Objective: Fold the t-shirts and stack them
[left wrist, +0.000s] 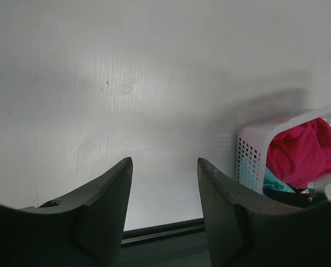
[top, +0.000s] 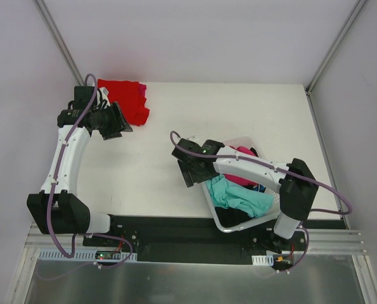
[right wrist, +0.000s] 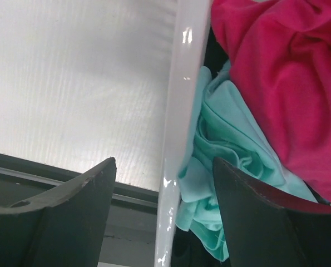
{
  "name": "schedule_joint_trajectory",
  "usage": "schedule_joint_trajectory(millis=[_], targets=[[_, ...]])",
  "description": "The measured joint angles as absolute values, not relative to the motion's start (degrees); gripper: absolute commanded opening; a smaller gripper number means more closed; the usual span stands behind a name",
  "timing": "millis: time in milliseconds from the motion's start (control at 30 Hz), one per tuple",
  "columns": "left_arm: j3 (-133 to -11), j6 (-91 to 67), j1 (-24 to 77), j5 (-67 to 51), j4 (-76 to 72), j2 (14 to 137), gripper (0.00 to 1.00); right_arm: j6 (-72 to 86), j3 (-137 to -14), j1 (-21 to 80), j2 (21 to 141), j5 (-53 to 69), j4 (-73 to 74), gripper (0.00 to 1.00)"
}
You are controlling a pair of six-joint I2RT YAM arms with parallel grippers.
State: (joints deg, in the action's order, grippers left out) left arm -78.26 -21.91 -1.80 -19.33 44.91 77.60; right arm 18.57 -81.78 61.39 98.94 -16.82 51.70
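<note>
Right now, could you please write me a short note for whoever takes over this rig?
Left gripper: open, empty, over the bare table near the red shirt.
Right gripper: open, empty, above the left rim of the basket.
Done: red shirt is out, at the table's far left; fold quality unclear.
Left: teal shirt, pink shirt and black shirt sit in the basket, to be folded and stacked.

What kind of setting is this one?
Probably a robotics lab cell, not a home: white tabletop, plain white walls on grey metal frame posts, and a black mounting plate on aluminium rails.
</note>
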Motion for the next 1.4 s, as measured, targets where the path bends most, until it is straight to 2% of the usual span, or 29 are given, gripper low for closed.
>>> schedule_joint_trajectory(millis=[133,233,267,300,367,467,600,867,1133,1233,1400], targets=[[-78.3,-21.6,-1.8,-19.3,44.9,77.6,0.5,18.5,-80.7,60.8,100.4,-14.4,48.9,0.71],[-78.3,-21.5,-1.8,-19.2,45.1,77.6,0.5,18.4,-80.1,60.6,102.1,-12.8,47.5,0.54],[-78.3,-21.5,-1.8,-19.2,45.2,77.6,0.5,18.1,-80.0,60.6,102.6,-12.6,47.2,0.37],[-78.3,-21.5,-1.8,-19.2,45.3,77.6,0.5,17.9,-80.0,60.4,103.2,-12.6,47.2,0.31],[-78.3,-21.5,-1.8,-19.2,45.5,77.6,0.5,17.6,-80.0,59.9,104.1,-12.6,47.6,0.22],[-78.3,-21.4,-1.8,-19.2,45.7,77.6,0.5,17.8,-80.1,59.7,104.5,-11.8,47.1,0.21],[-78.3,-21.3,-1.8,-19.2,45.8,77.6,0.5,17.7,-80.2,59.7,104.5,-11.8,47.2,0.01],[-78.3,-21.3,-1.8,-19.3,46.0,77.5,0.5,16.8,-78.9,57.3,103.4,-11.0,46.4,0.01],[-78.3,-21.3,-1.8,-19.4,46.2,77.5,0.5,12.7,-78.8,45.2,102.7,-7.7,47.2,0.01],[-78.3,-21.3,-1.8,-19.5,46.3,77.3,0.5,9.8,-82.9,38.7,105.8,-6.4,48.8,0.01],[-78.3,-21.3,-1.8,-19.5,46.5,76.5,0.51,4.8,-96.3,29.8,115.3,-3.2,53.3,0.01]])
